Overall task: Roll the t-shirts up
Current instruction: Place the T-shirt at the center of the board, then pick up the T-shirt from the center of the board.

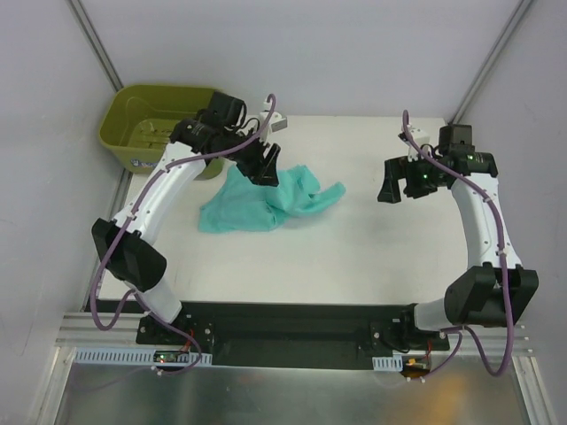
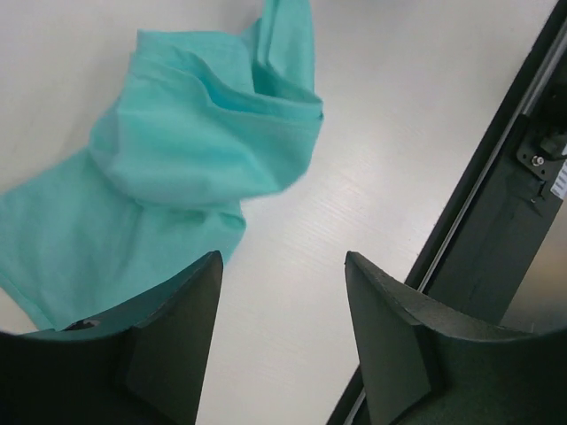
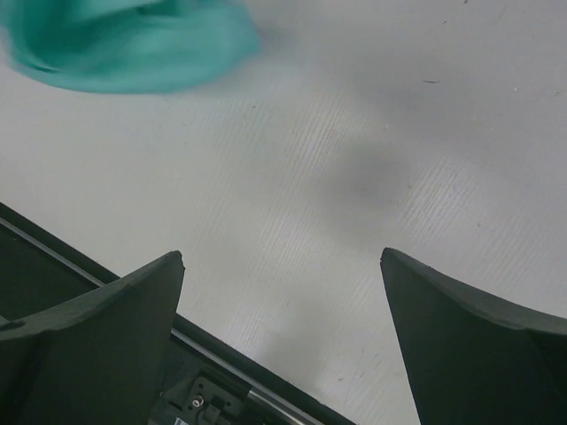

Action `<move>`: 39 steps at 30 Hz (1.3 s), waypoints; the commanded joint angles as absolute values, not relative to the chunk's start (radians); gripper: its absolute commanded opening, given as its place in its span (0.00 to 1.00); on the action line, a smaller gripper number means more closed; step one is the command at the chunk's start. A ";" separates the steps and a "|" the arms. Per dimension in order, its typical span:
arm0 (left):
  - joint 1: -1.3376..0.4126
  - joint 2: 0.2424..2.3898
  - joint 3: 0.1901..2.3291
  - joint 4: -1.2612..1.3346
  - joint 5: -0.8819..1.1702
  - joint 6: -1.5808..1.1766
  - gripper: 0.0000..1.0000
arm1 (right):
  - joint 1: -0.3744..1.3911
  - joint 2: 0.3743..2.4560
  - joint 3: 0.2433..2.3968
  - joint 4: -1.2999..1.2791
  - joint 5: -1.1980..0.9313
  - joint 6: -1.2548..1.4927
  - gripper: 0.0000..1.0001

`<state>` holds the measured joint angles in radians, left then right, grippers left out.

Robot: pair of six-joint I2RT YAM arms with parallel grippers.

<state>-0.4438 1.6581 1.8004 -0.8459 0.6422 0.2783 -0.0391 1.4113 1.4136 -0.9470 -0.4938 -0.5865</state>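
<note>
The teal-green t-shirt (image 1: 266,202) lies crumpled on the white table, left of centre. It also shows in the left wrist view (image 2: 177,168) and blurred at the top left of the right wrist view (image 3: 124,40). My left gripper (image 1: 264,166) hangs over the shirt's far edge, open and empty, its fingers (image 2: 177,336) wide apart above bare table beside the cloth. My right gripper (image 1: 400,184) is open and empty above bare table at the right, well apart from the shirt.
An olive-green plastic tub (image 1: 155,124) stands at the table's far left corner, behind my left arm. The black base rail (image 1: 283,323) runs along the near edge; it shows in both wrist views (image 2: 496,221) (image 3: 80,266).
</note>
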 commanded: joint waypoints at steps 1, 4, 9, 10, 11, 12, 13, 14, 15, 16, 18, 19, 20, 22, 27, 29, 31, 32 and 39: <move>-0.391 1.620 1.754 -0.885 0.522 0.227 0.60 | -0.012 1.427 1.483 -0.974 -0.525 -0.658 0.96; -0.309 1.540 1.642 -0.870 0.440 0.196 0.65 | 0.108 1.477 1.549 -0.994 -0.477 -0.762 0.91; -0.183 1.313 1.427 -0.859 0.400 0.184 0.77 | 0.380 1.537 1.575 -0.829 -0.376 -0.919 0.88; -0.140 1.283 1.402 -0.861 0.390 0.176 0.79 | 0.420 1.570 1.581 -0.799 -0.362 -0.945 0.87; -0.115 1.220 1.381 -0.864 0.377 0.172 0.81 | 0.501 1.598 1.589 -0.743 -0.353 -0.983 0.87; -0.092 1.192 1.337 -0.864 0.371 0.166 0.84 | 0.541 1.624 1.598 -0.720 -0.348 -1.000 0.87; -0.039 1.165 1.315 -0.864 0.371 0.160 0.85 | 0.576 1.655 1.632 -0.700 -0.347 -1.006 0.86; -0.011 1.120 1.296 -0.865 0.374 0.137 0.89 | 0.641 1.730 1.652 -0.662 -0.347 -1.009 0.85; 0.021 1.102 1.264 -0.865 0.382 0.120 0.92 | 0.670 1.767 1.681 -0.646 -0.347 -1.008 0.84; 0.059 1.083 1.250 -0.867 0.382 0.106 0.95 | 0.699 1.816 1.709 -0.640 -0.341 -1.009 0.83; 0.155 1.036 1.227 -0.873 0.368 0.054 0.95 | 0.776 1.945 1.808 -0.626 -0.325 -1.020 0.81; 0.178 1.019 1.221 -0.874 0.338 0.040 0.95 | 0.797 1.986 1.836 -0.615 -0.296 -1.017 0.80; 0.216 0.985 1.216 -0.879 0.330 0.025 0.95 | 0.827 2.073 1.905 -0.594 -0.275 -1.003 0.80; 0.245 0.939 1.198 -0.879 0.336 0.035 0.94 | 0.838 2.162 2.007 -0.618 -0.235 -0.915 0.78; 0.364 0.865 1.161 -0.896 0.365 0.008 0.94 | 0.853 2.327 2.137 -0.672 -0.235 -0.931 0.72; 0.357 0.861 1.152 -0.899 0.374 0.023 0.94 | 0.859 2.341 2.131 -0.692 -0.247 -0.965 0.71; 0.341 0.864 1.143 -0.894 0.379 0.023 0.94 | 0.862 2.364 2.144 -0.741 -0.250 -0.989 0.71; 0.334 0.867 1.143 -0.893 0.396 0.023 0.94 | 0.861 2.370 2.146 -0.752 -0.253 -1.006 0.71; 0.330 0.885 1.132 -0.879 0.452 0.015 0.93 | 0.862 2.433 2.186 -0.837 -0.216 -1.040 0.47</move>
<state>0.3332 0.8814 1.1423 -0.8734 0.4091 0.0479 0.8597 2.3943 2.1090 -0.7410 -0.2417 -1.0004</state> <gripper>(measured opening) 0.938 0.614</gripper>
